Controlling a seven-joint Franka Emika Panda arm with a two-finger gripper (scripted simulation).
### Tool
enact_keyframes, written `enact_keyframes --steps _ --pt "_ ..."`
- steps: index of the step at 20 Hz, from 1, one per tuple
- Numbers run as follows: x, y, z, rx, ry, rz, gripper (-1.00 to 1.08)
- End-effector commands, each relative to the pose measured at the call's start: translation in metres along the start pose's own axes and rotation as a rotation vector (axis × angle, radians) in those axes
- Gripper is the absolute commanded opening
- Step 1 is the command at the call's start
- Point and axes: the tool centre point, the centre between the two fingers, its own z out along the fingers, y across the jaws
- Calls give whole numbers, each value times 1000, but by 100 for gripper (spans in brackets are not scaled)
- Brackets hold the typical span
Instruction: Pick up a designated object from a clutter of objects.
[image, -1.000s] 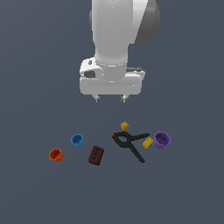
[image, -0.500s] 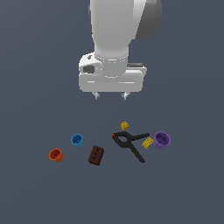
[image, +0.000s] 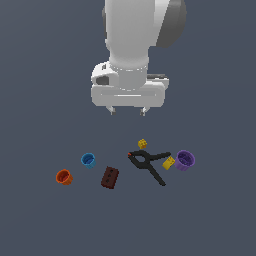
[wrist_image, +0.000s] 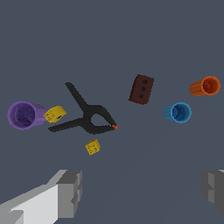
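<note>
— Looking at the arm (image: 135, 45) first: it's the biggest thing here, a white column coming straight down, wrist pointing at the floor.

— And the gripper (image: 128, 111)?

— Hanging well above the clutter, holding nothing. In the wrist view the two fingers (wrist_image: 65, 192) sit far apart at the frame's edges, so it's spread wide. The exterior view shows only two little tips under the hand.

— What else does the wrist view give you?

— It looks into the cups' open mouths, and shows three holes in the brick (wrist_image: 141, 89). Exterior, the brick (image: 110, 177) shows holes too.

— Go on, by size.

— Black clamp (image: 149, 162), handles splayed. Purple cup (image: 184, 160) at the exterior view's right. Brick next. Blue cup (image: 88, 160) and orange cup (image: 64, 177) towards the left, apart from each other.

— The yellow block?

— The block (image: 169, 162) lies between the purple cup and a clamp handle, just beside both; touching or not, I can't tell. The tiny cube (image: 142, 144) sits alone beyond the clamp, nearer the gripper.
</note>
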Motion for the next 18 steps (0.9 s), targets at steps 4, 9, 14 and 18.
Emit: enact_keyframes --steps 4,9,14,18 --pt "6 -10 11 -1 -1 45 100" --pt "15 -24 27 -1 -1 111 100" --pt "25 -44 50 -1 -1 199 100" --pt "33 -60 69 -1 -2 272 100"
